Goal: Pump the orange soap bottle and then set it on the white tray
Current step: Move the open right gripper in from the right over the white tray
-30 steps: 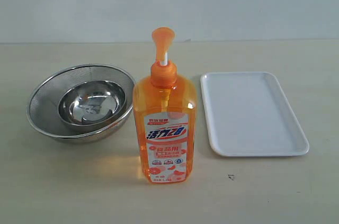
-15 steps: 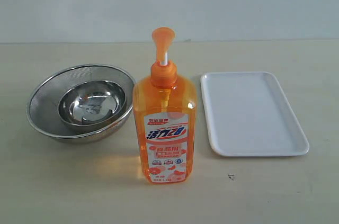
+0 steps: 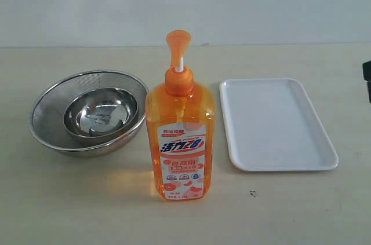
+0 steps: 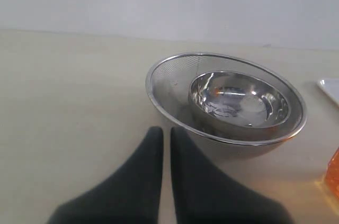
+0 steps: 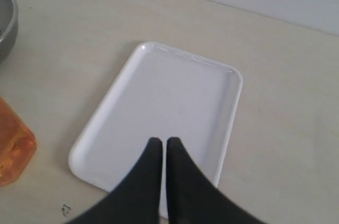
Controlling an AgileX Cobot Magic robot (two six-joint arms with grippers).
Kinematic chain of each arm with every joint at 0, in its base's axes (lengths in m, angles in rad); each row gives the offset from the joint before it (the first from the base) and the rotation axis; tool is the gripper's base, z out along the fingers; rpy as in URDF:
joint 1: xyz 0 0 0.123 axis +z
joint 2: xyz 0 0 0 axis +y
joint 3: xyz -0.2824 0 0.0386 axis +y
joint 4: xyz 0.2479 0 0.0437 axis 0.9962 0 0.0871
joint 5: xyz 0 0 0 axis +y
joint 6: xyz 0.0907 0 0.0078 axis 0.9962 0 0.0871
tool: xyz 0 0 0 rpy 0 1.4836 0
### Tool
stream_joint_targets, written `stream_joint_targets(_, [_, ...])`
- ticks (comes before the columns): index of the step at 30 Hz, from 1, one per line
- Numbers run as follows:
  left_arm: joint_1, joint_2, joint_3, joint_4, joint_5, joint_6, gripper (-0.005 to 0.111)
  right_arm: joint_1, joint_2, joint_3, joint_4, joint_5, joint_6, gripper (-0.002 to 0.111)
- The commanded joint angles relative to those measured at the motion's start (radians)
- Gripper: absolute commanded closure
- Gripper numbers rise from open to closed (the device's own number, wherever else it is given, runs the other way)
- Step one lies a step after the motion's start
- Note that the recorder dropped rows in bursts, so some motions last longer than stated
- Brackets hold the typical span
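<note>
Upright bottle (image 3: 179,141), untouched
It stands on the surface (image 3: 69,204) between strainer (image 3: 47,113) and tray (image 3: 278,123); left claw (image 4: 165,132) and right claw (image 5: 160,142) are closed, empty.

Likely robot lab or test bench, dressed with kitchen items. Plain pale beige surface (image 3: 69,210), bare light-grey wall (image 3: 185,2) behind it, flat even light. Props are kitchen type: round steel mesh strainer (image 3: 43,103) with steel bowl (image 3: 101,114) nested inside, orange soap bottle (image 3: 179,141) with printed label, white tray (image 3: 272,123). Items set in tidy row, apart from each other. Black left gripper (image 4: 161,131) and right gripper (image 5: 160,142) above surface in wrist views.
</note>
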Motion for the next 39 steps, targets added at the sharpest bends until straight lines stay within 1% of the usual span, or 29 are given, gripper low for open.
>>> stream_joint_targets(1, [0.003, -0.003, 0.004, 0.002, -0.007, 0.008, 0.102, 0.000, 0.060, -0.006, 0.176, -0.021, -0.179, 0.109])
stream_joint_targets(5, [0.003, -0.003, 0.004, 0.002, -0.007, 0.008, 0.102, 0.000, 0.102, -0.006, 0.238, -0.021, -0.283, 0.109])
stream_joint_targets(14, [0.003, -0.003, 0.004, 0.002, -0.007, 0.008, 0.102, 0.000, 0.158, -0.006, 0.248, -0.034, -0.293, 0.109])
stream_joint_targets(18, [0.003, -0.003, 0.004, 0.002, -0.007, 0.008, 0.102, 0.000, 0.174, -0.006, 0.257, -0.027, -0.389, 0.109])
stream_joint_targets(23, [0.003, -0.003, 0.004, 0.002, -0.007, 0.008, 0.102, 0.000, 0.204, -0.006, 0.330, 0.025, -0.516, 0.109])
stream_joint_targets(27, [0.003, -0.003, 0.004, 0.002, -0.007, 0.008, 0.102, 0.000, 0.234, -0.006, 0.381, 0.119, -0.692, 0.109])
stream_joint_targets(31, [0.003, -0.003, 0.004, 0.002, -0.007, 0.008, 0.102, 0.000, 0.280, -0.006, 0.441, 0.304, -0.966, 0.109])
stream_joint_targets(33, [0.003, -0.003, 0.004, 0.002, -0.007, 0.008, 0.102, 0.000, 0.310, -0.006, 0.482, 0.387, -1.052, 0.109])
stream_joint_targets(35, [0.003, -0.003, 0.004, 0.002, -0.007, 0.008, 0.102, 0.000, 0.347, -0.006, 0.518, 0.439, -1.101, 0.109])
stream_joint_targets(39, [0.003, -0.003, 0.004, 0.002, -0.007, 0.008, 0.102, 0.000, 0.426, -0.006, 0.535, 0.446, -1.122, 0.109])
